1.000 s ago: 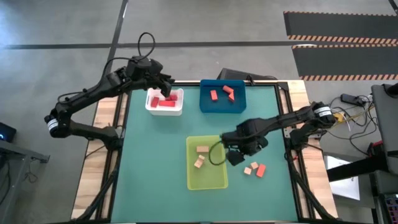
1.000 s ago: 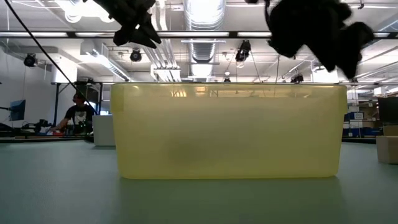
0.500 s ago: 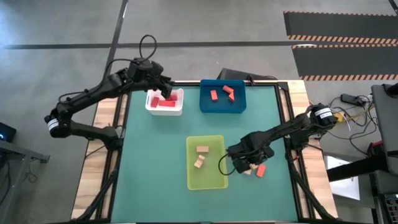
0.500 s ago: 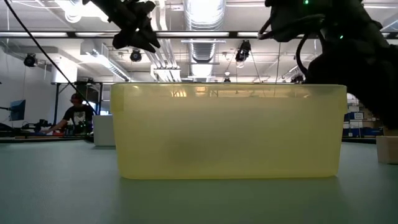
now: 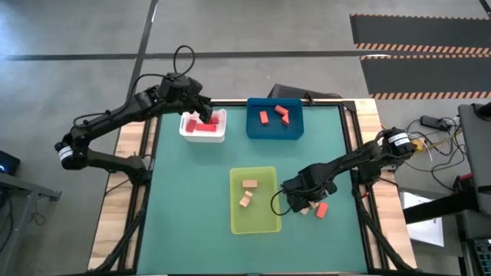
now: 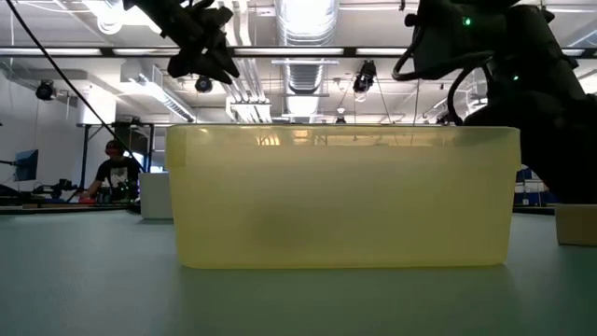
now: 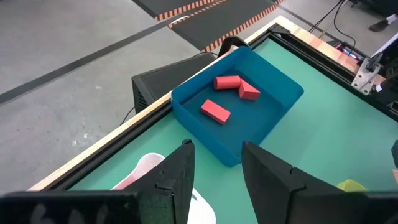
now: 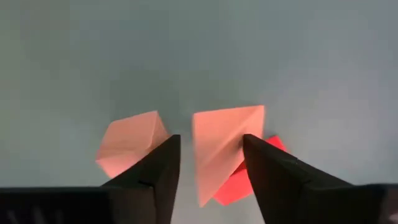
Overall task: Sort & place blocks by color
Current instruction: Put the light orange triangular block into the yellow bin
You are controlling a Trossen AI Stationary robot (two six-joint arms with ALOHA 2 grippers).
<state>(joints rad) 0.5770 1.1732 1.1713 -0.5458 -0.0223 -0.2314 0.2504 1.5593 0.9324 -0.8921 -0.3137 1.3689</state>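
Observation:
My right gripper point(image 8: 210, 171) is open and low over the loose blocks to the right of the yellow-green bin point(image 5: 234, 201). A pale tan wedge point(image 8: 221, 146) lies on the mat between its fingers. A second tan block point(image 8: 129, 149) is beside it, and a coral block point(image 8: 252, 180) sticks out from behind it. My left gripper point(image 7: 214, 177) is open and empty over the white bin point(image 5: 185, 126), which holds deep red blocks point(image 5: 204, 127). The blue bin point(image 7: 273, 102) holds three coral blocks point(image 7: 216, 111). Two tan blocks point(image 5: 248, 192) lie in the yellow-green bin. My right gripper comes down from above with one finger on each side of the tan wedge point(image 8: 211, 134), which lies on the mat. I cannot tell whether the fingers touch it.
The yellow-green bin point(image 6: 340, 196) stands just left of my right gripper and fills the low view; a tan block point(image 6: 576, 224) shows at its right. Bare green mat lies toward the near edge and the left. A person sits far behind the table point(image 6: 117, 173).
My right gripper has moved from the yellow-green bin's right wall toward the near-right and down, and now sits over the loose blocks. My left arm has stayed over the white bin.

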